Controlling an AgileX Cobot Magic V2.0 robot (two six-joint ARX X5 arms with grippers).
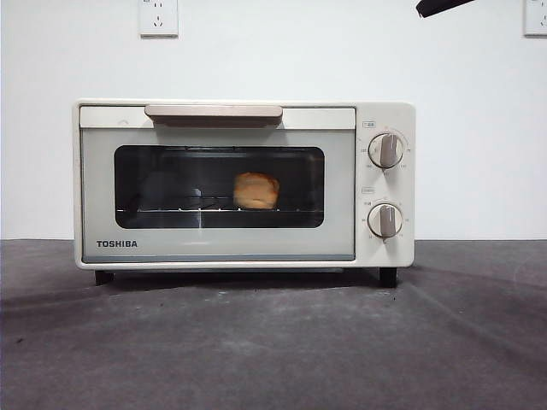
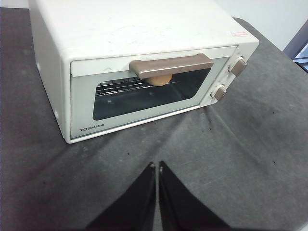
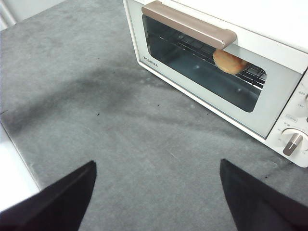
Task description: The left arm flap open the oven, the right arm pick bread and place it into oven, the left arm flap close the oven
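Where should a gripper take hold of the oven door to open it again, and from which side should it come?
Probably at the beige bar handle along the top edge of the door of the oven. It stands out from the door, so jaws can close over its middle from the front and above. The rest of the door is flat glass in a pale grey frame.

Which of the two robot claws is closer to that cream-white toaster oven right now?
Hard to say; both hang back over the dark mat. The left gripper, jaws shut, views the cream-white boxy toaster oven at an angle. The right gripper, jaws open, views it at an angle.
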